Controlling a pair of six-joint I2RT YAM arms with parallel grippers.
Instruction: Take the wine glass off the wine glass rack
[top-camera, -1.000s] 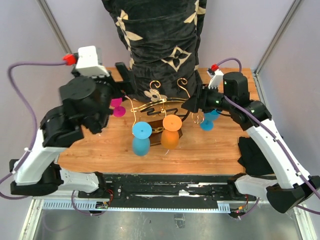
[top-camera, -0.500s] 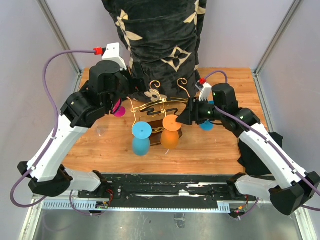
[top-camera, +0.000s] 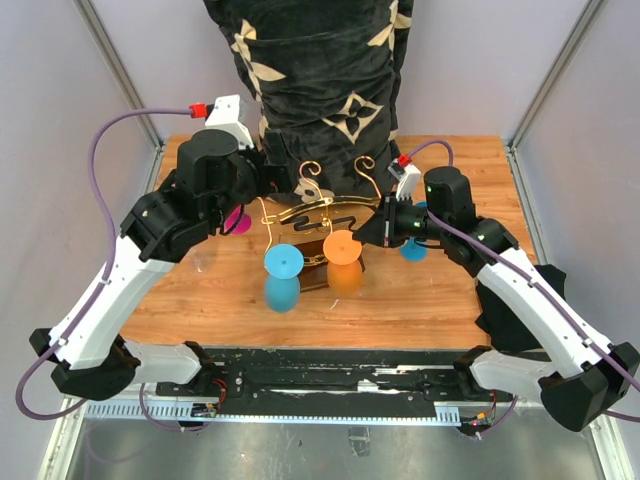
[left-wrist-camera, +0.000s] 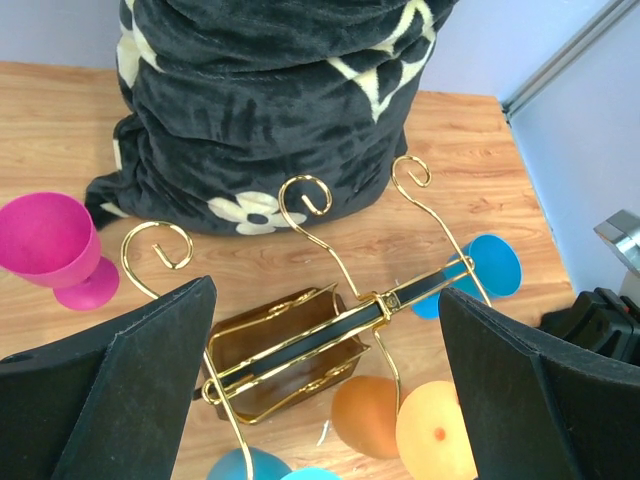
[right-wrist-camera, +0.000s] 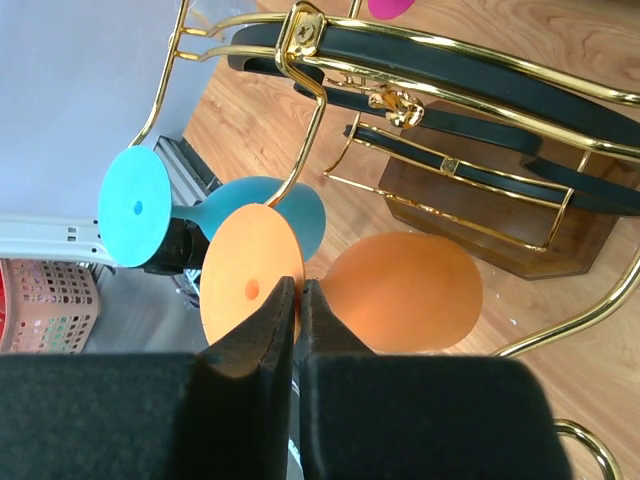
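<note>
The wine glass rack (top-camera: 318, 213) is gold curly wire on a dark brown base (right-wrist-camera: 500, 225), mid-table. An orange wine glass (top-camera: 344, 262) hangs from it, foot (right-wrist-camera: 240, 275) toward me, bowl (right-wrist-camera: 405, 290) below. A blue wine glass (top-camera: 283, 275) hangs to its left. My right gripper (right-wrist-camera: 297, 283) comes in from the right and is shut on the edge of the orange foot. My left gripper (left-wrist-camera: 325, 290) hovers wide open above the rack (left-wrist-camera: 340, 325), touching nothing.
A pink glass (top-camera: 236, 217) stands upright on the table left of the rack. Another blue glass (top-camera: 413, 245) sits right of it, under my right arm. A tall black floral cushion (top-camera: 320, 80) rises just behind the rack. Grey walls close in both sides.
My right gripper slid left to the orange glass and shut on the edge of its foot. My left arm swung down and in over the rack's back left, still open.
</note>
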